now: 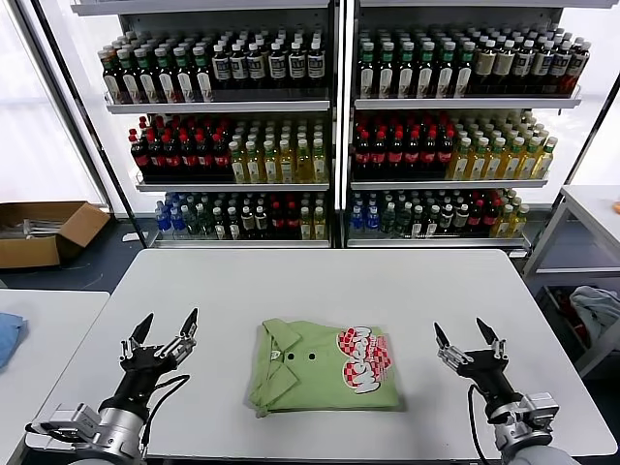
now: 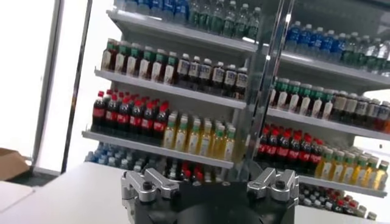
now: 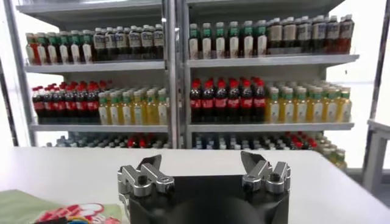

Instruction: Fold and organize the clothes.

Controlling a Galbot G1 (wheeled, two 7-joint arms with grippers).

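Shirt [image 1: 325,366] lies folded on the table [image 1: 320,281]. Left gripper [image 1: 166,327] and right gripper [image 1: 465,334] flank it, jaws apart, empty. Folding looks done; next may be moving it aside.

Stocked drink shelves [image 1: 334,116] behind white table [image 1: 320,281]

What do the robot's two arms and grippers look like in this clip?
Both match: the left gripper and right gripper each have two slim, pointed black jaws on silver metal brackets with dark bolts, over a black body. The wrists are grey and silver, with black cables looping beside them. No markings are legible.
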